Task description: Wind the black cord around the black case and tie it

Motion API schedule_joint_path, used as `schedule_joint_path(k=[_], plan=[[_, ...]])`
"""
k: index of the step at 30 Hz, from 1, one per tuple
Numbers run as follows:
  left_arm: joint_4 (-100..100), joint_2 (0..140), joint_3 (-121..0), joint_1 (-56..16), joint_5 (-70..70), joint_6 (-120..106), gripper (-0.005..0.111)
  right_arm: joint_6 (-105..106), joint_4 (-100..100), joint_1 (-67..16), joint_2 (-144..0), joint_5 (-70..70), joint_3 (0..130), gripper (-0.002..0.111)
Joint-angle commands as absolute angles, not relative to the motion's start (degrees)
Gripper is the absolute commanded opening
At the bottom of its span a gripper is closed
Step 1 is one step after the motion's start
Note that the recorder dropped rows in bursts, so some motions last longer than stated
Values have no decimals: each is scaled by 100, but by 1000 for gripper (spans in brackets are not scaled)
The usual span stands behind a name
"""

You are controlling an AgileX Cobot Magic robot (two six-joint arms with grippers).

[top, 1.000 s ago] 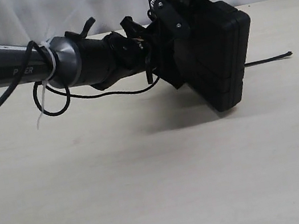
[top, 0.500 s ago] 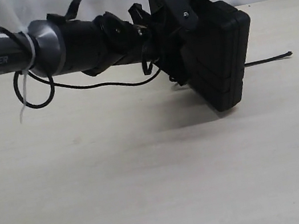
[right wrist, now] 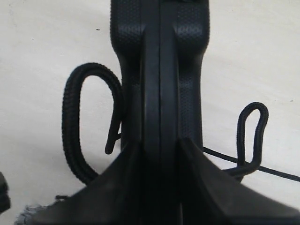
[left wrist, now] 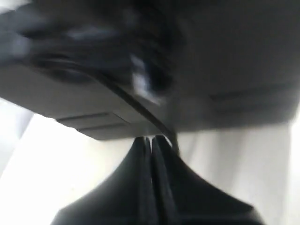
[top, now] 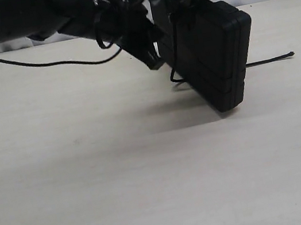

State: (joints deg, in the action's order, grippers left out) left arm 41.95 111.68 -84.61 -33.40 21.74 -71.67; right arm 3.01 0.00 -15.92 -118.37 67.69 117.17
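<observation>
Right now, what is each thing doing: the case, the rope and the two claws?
black case: tilted, clamped by the right gripper.
black cord: one end on the table, a strand hanging by the case.
right gripper: shut on the case.
left gripper: shut, close to the case.

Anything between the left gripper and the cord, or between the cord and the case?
The left gripper, shut, has its tips right at the black cord, which runs across the face of the black case; whether it is pinched, I can't tell. The right gripper clamps the case's edge, so wraps must clear it.
</observation>
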Motion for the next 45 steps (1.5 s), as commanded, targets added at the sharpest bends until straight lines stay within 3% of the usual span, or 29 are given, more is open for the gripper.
schedule_joint_path(k=[1,17,33,45], plan=[[5391,10919,-8474,-3363,2015,-8069,0,340,82,-1608,-11929,6996,11625,4],[9008,11473,-8474,-3404,1885,-11824,0,340,82,-1608,-11929,6996,11625,4],[8213,10761,-8048,-3404,1180,-11635,0,340,82,-1608,-11929,6996,11625,4],[9134,11753,-8997,-3404,1440,-12280,0,207,82,-1608,-11929,6996,11625,4]])
